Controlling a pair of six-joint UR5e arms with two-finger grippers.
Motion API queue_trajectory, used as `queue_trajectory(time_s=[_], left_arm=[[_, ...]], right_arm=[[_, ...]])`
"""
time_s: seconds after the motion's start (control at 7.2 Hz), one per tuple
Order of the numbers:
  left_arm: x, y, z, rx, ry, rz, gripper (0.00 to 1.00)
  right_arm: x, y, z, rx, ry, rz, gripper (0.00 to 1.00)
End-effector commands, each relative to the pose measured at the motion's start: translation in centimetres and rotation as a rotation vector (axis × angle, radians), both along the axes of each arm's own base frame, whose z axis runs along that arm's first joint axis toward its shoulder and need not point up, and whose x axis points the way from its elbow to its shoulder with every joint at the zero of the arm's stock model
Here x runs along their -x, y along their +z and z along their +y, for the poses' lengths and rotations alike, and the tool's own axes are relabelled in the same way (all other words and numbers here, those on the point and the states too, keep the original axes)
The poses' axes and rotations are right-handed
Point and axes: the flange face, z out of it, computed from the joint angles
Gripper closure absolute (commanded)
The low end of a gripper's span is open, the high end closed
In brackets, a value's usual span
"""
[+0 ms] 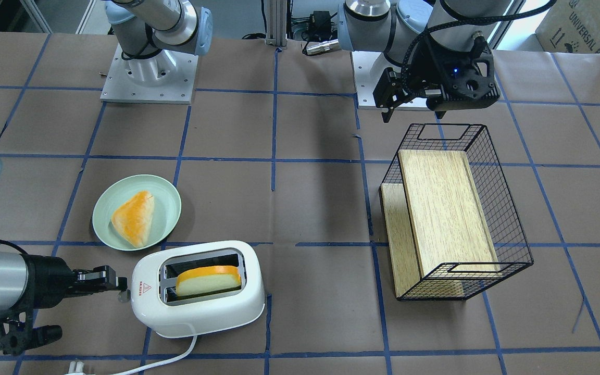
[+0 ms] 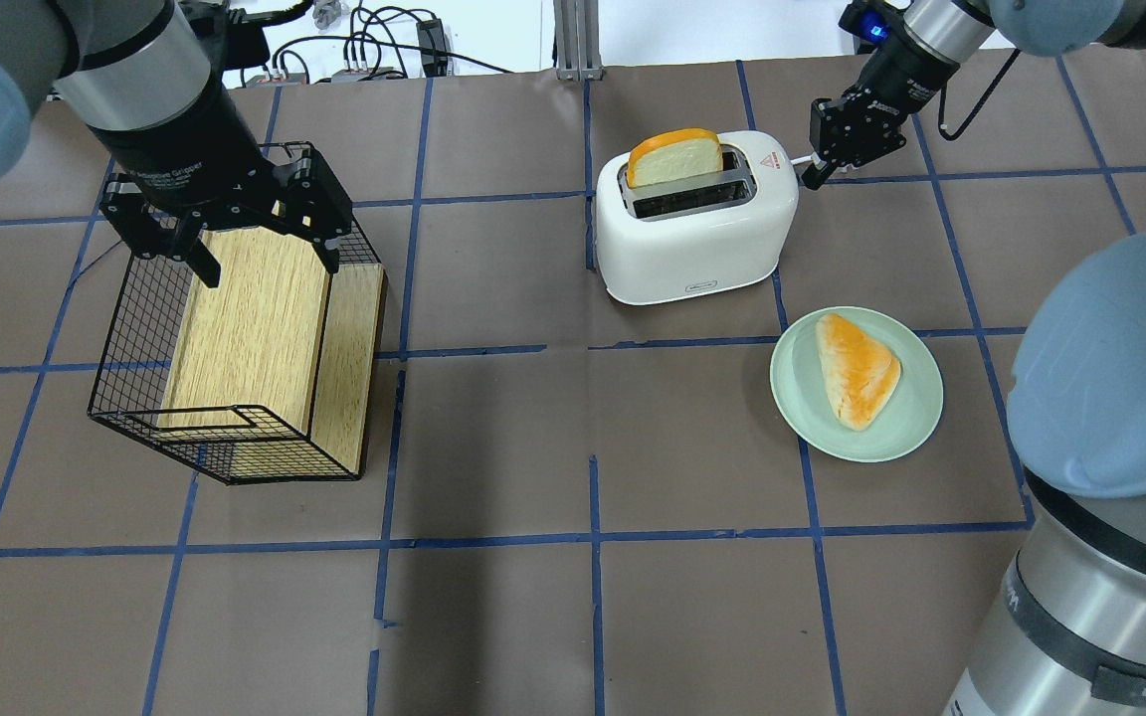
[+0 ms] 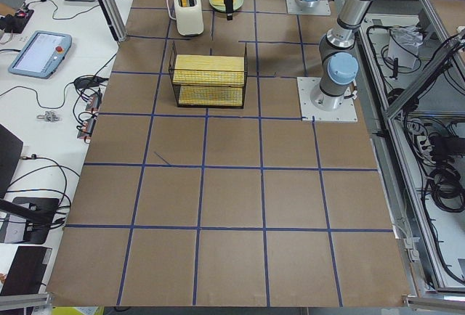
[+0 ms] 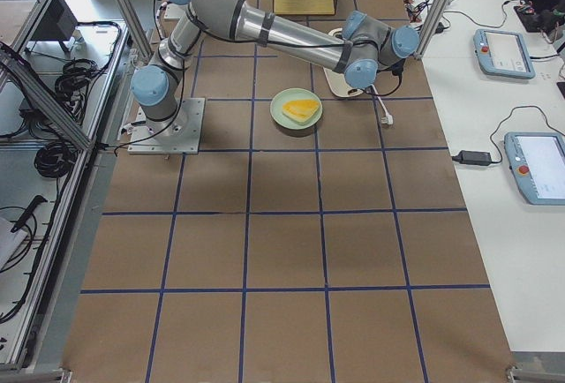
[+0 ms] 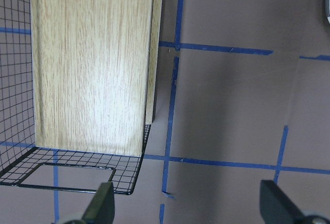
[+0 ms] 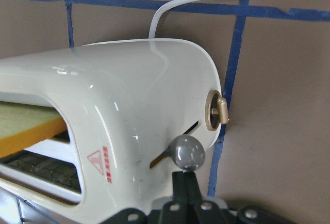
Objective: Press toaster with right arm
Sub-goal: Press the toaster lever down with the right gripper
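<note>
The white two-slot toaster [image 1: 201, 310] stands near the table's operator side and also shows in the overhead view [image 2: 682, 239]. A slice of bread [image 1: 209, 278] sticks up from one slot. My right gripper [image 1: 119, 284] is shut and empty at the toaster's lever end, beside the red triangle sticker [image 1: 146, 287]. In the right wrist view its closed fingertips [image 6: 185, 182] sit right at the grey lever knob [image 6: 187, 153], which stands at the top of its slot. My left gripper [image 2: 268, 264] is open and empty, hovering over the wire basket [image 2: 135, 328].
A pale green plate [image 1: 167, 205] with a piece of bread [image 1: 133, 217] sits beside the toaster. The toaster's white cord [image 1: 175, 359] ends in a loose plug on the table. The black wire basket [image 1: 508, 219] lies on its side with wooden boards [image 1: 440, 208] inside.
</note>
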Motion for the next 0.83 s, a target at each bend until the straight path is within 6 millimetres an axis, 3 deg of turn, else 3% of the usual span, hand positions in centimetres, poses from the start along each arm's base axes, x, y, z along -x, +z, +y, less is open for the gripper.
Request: queue_trajectory(time_s=[0.0,0.69], left_arm=[[0.0,0.0,0.0,-0.001,0.0,0.0,0.0],[0.0,0.0,0.0,-0.001,0.0,0.0,0.0]], right_arm=[[0.0,-1.5,-0.4,-0.012,0.003,-0.006,1.0],[0.3,-4.6,-0.8,-0.045,0.0,-0.025,1.0]])
